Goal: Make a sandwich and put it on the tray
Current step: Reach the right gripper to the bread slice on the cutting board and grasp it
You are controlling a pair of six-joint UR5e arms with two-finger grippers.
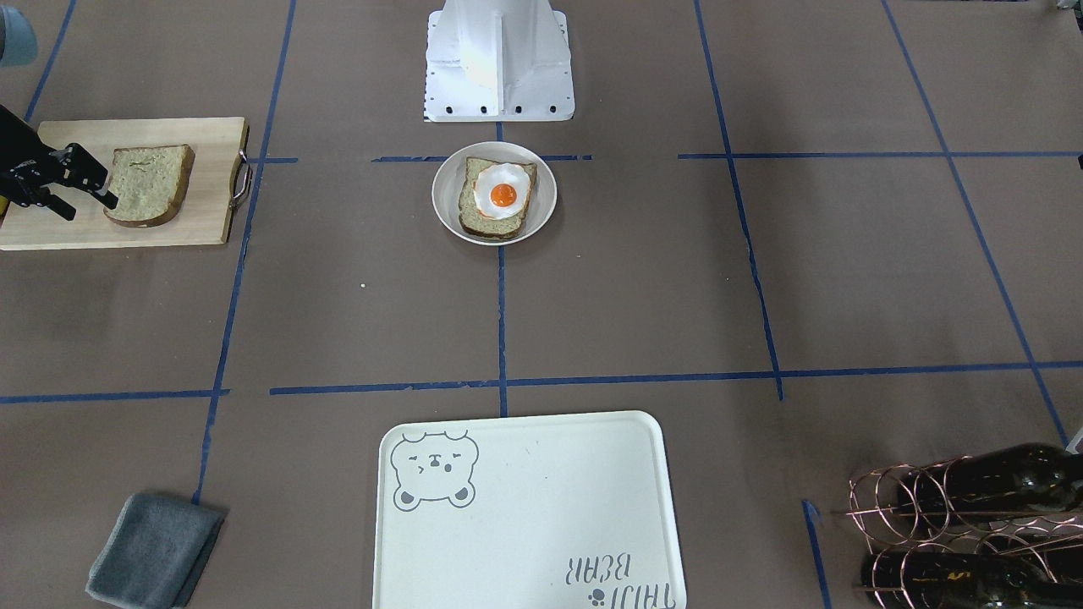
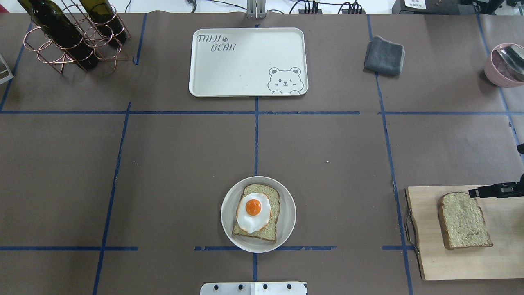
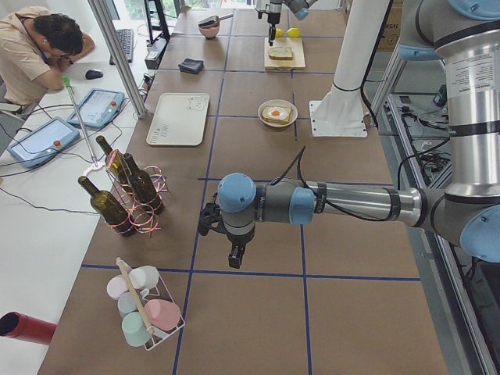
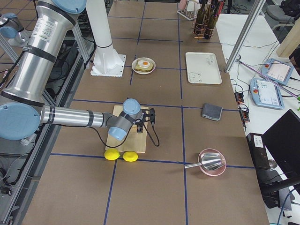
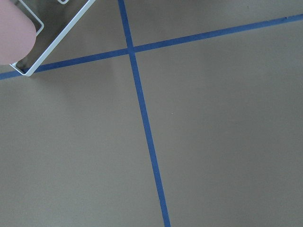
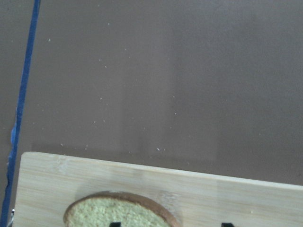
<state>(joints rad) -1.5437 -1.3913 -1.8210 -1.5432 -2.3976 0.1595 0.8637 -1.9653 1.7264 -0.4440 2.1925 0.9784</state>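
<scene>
while the right gripper hovers at the left edge of the front-facing view, its jaws stand wide apart over the cutting board. the right wrist camera catches two dark fingertips at the bottom of its frame, one over the pale crumb of the plain bread slice, the other over bare wood beside it. that slice lies flat on the board, toward its right-hand end.

centre frame, just below the robot base, the small round plate carries the other bread slice with the fried egg on top, yolk up. the tray sits bottom centre, bear face at its upper left corner, well apart from plate and board.

the left gripper hangs over the brown table mid-frame in the left-side view, pointing down; its jaws are wide open. a grey cloth lies lower left, dark bottles lower right.
</scene>
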